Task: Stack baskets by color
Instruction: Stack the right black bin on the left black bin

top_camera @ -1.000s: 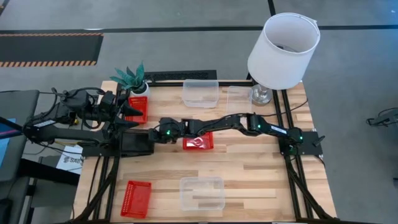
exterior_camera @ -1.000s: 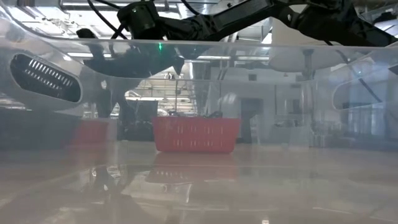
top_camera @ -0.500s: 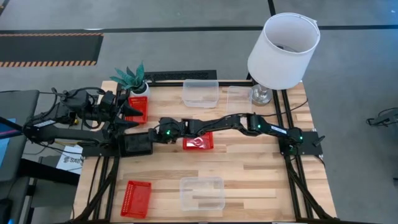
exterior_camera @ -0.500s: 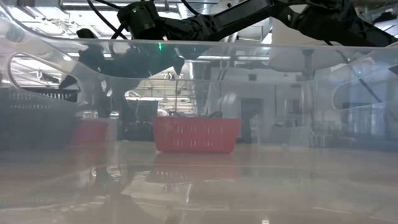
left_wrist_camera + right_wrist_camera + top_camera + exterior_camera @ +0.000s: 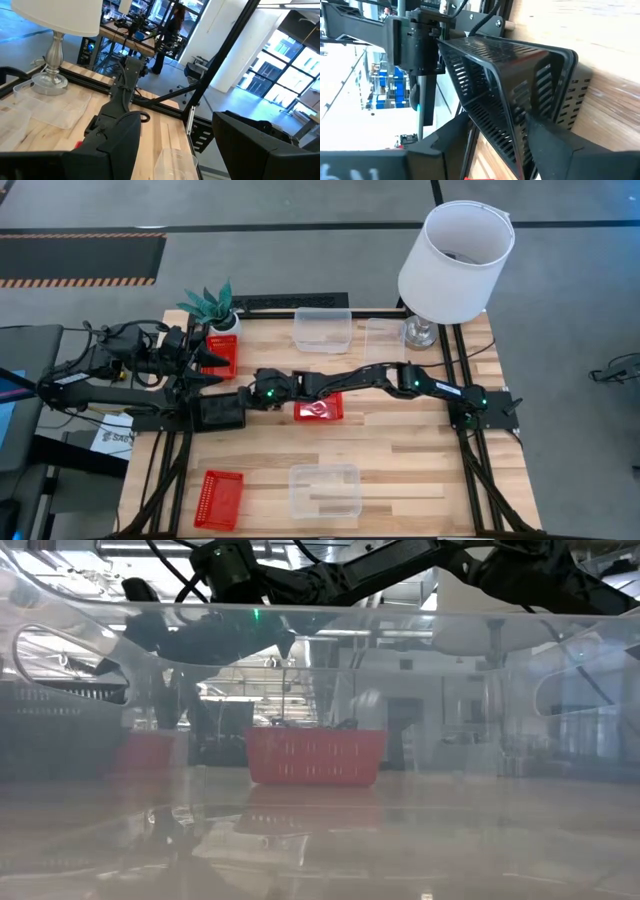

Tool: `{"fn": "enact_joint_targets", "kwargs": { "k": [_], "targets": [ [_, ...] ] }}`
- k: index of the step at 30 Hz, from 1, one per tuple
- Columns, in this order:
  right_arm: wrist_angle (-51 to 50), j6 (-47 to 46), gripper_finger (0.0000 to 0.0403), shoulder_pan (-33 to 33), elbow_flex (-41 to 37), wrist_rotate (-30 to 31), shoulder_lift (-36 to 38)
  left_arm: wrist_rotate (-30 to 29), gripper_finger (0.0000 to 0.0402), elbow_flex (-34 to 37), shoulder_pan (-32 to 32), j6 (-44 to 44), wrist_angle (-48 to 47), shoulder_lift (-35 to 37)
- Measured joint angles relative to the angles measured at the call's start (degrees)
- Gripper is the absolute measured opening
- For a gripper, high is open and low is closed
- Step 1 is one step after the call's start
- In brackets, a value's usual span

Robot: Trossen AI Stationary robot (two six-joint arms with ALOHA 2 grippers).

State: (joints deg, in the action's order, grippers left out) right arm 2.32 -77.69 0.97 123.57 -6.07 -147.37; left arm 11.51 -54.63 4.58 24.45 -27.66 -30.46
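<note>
Two black mesh baskets [image 5: 218,413] sit nested at the table's left middle. My right gripper [image 5: 243,397] reaches across the table from the right and stands open at their right end wall [image 5: 512,135], one finger on each side of it. A red basket [image 5: 318,408] lies under that arm, another red one [image 5: 222,352] at the far left and one more [image 5: 218,498] at the near left. Clear baskets stand at the far edge [image 5: 322,328], beside the lamp [image 5: 383,335] and at the near edge [image 5: 324,488]. My left gripper [image 5: 208,366] hangs open above the table's left edge, pointing level. My right gripper comes slanting down from the table's right, one finger [image 5: 452,142] on one side of the top black basket's end wall and the other [image 5: 555,145] on the other side. Whether either finger touches the wall I cannot tell. The basket rests in the one below.
A white lampshade [image 5: 457,248] on a metal foot stands at the far right corner. A small potted green plant [image 5: 212,305] stands at the far left corner. Bare wood lies along the right half and between the near baskets.
In the low view the black basket's slotted wall, tilted up a second ago, has dropped and now lies lower and level at the left. The right arm has stayed where it was.
</note>
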Motion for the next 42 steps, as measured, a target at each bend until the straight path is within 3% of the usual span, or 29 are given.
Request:
{"fn": "enact_joint_targets", "kwargs": {
  "k": [16, 30, 42],
  "targets": [
    [-0.1, -0.3, 0.001, -0.2, 0.0, 0.1, 0.0, -0.1, 0.0233, 0.0, 0.0, 0.3, 0.0, 0.0],
    [-0.2, -1.6, 0.0018, -1.8, 0.0, 0.1, 0.0, -0.1, 0.0233, 0.0, 0.0, 0.4, 0.0, 0.0],
    [-1.4, -3.3, 0.0084, -1.6, 0.0, 0.3, 0.0, -0.1, 0.0233, 0.0, 0.0, 0.3, 0.0, 0.0]
  ]
}}
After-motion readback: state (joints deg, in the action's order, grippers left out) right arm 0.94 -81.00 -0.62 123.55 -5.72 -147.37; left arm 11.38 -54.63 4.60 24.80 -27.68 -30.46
